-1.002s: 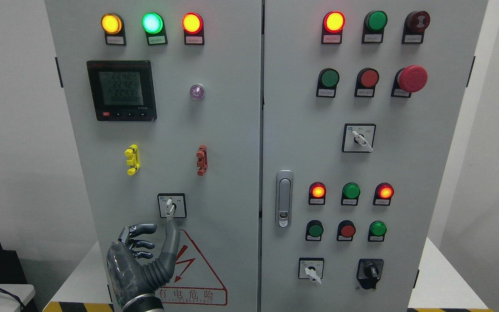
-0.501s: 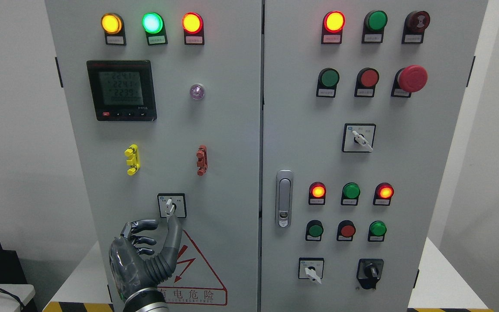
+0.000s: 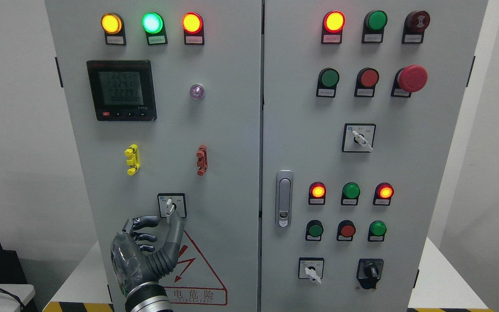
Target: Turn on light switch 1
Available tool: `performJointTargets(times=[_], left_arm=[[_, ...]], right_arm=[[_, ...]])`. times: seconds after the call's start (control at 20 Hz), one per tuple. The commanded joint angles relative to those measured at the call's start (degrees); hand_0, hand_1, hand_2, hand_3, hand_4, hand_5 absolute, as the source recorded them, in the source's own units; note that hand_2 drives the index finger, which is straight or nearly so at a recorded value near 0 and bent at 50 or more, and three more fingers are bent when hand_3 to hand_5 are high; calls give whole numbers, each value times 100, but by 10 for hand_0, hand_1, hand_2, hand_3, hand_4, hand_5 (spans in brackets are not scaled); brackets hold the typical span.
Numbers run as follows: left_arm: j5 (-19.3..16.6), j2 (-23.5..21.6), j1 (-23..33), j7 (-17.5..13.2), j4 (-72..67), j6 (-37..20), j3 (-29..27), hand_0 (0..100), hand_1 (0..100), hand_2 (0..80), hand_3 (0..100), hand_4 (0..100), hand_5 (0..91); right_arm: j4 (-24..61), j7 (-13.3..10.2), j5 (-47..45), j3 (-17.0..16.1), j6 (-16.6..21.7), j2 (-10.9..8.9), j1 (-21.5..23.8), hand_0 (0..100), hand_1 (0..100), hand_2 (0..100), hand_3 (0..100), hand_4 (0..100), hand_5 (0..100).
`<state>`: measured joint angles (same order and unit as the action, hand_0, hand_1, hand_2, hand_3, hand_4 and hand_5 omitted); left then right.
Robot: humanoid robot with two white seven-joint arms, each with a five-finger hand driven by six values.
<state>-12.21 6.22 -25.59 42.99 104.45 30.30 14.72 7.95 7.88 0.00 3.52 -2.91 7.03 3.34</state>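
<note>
left hand closes in on the selector switch

nearest us, the left hand (image 3: 145,247) rises from six o'clock on the left cabinet door (image 3: 223,130), palm turned in, fingers (image 3: 143,223) loosely curled and holding nothing. the thumb stands upright, its tip right at the lower end of the white lever on the rotary switch (image 3: 171,205); whether it actually touches, i can't tell. the right hand isn't in view.

that switch sits low on the left door, at twelve o'clock from the hand, its lever pointing almost straight down. just beyond the wrist, at four o'clock, is the red warning triangle (image 3: 197,277).

further up the panel: a yellow clip (image 3: 131,159) and a red clip (image 3: 201,160), then the meter display (image 3: 121,90), and three lit lamps along the top.

the risk here, as i read it: the lever is small and the thumb meets only its tip, so a push could slide off without turning it, or the curled fingers could nudge it the wrong way.
</note>
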Motion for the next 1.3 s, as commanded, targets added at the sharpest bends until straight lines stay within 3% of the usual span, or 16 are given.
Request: performJointTargets(times=[0.0,1.25], left_arm=[[9,2,-113,-28,-56,98,14,113,631,512,568,724,674],[52,11,-254,-28,-73,520,58,162,558,531,573,727,674]], right_arm=[[-4,-6,-105,0,1,0,0,120,389,0,0,0,0],[-4,-6,-105,0,1,0,0,120,389,0,0,0,0]])
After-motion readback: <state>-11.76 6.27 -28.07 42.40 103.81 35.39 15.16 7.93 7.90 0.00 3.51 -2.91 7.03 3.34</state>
